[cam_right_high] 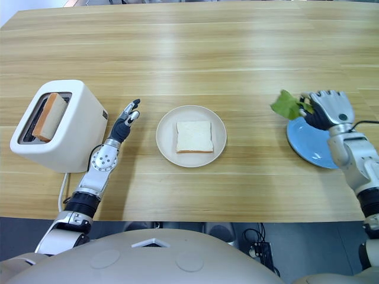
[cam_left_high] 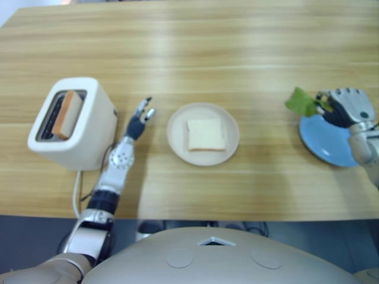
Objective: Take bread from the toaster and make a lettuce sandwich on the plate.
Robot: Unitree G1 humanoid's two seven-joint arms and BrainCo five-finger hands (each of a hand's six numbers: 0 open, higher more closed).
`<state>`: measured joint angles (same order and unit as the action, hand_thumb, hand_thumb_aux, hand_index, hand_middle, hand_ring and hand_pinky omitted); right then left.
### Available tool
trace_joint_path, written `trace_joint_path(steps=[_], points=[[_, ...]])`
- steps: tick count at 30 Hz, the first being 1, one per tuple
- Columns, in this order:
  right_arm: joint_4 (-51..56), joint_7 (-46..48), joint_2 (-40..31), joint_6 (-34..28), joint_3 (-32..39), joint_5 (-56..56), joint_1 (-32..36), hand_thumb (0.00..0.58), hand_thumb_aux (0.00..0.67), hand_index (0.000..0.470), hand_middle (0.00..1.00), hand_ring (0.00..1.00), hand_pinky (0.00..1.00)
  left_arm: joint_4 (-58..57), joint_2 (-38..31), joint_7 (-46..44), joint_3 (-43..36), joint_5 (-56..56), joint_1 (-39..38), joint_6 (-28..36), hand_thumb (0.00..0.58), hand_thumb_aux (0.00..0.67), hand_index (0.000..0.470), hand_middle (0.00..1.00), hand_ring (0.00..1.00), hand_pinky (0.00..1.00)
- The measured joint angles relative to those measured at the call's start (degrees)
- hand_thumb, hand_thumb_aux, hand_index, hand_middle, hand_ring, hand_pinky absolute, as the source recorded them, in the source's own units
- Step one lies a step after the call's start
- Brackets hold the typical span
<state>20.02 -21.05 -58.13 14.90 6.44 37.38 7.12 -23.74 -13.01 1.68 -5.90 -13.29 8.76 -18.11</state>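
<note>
A white toaster (cam_left_high: 74,124) stands at the left with one slice of bread (cam_left_high: 67,114) upright in its slot. A cream plate (cam_left_high: 177,136) in the middle of the table carries one flat slice of white bread (cam_left_high: 205,134). My left hand (cam_left_high: 141,121) rests between toaster and plate, fingers stretched out and holding nothing. At the right, my right hand (cam_left_high: 345,106) is shut on a green lettuce leaf (cam_left_high: 301,103), held just above the left rim of a blue plate (cam_left_high: 323,145).
The toaster's white cord (cam_left_high: 76,192) runs down over the table's front edge. The wooden table (cam_left_high: 195,47) stretches far back behind the plates.
</note>
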Motion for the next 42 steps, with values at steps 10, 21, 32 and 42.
trace_joint_path(steps=[10,21,32,42], points=[[-3.7,7.7,20.7,0.4,9.8,4.0,12.2,0.580,0.670,0.460,1.00,1.00,1.00,-2.2,1.1,0.5,-0.8,-0.2,1.4,-0.7,0.000,0.000,0.000,0.00,0.00,0.00],[5.8,8.2,28.0,3.9,17.5,7.9,14.9,0.580,0.670,0.460,1.00,1.00,1.00,-3.0,1.3,0.6,-1.2,-0.2,1.6,-0.9,0.000,0.000,0.000,0.00,0.00,0.00],[-6.6,11.1,26.5,3.1,16.3,7.8,5.6,0.580,0.670,0.460,1.00,1.00,1.00,-3.9,1.6,0.7,-1.5,-0.2,1.8,-0.9,0.000,0.000,0.000,0.00,0.00,0.00],[-11.2,12.3,30.1,1.8,16.6,8.6,1.1,0.580,0.670,0.460,1.00,1.00,1.00,-4.9,1.8,0.6,-2.3,-0.4,2.3,-0.9,0.000,0.000,0.000,0.00,0.00,0.00]])
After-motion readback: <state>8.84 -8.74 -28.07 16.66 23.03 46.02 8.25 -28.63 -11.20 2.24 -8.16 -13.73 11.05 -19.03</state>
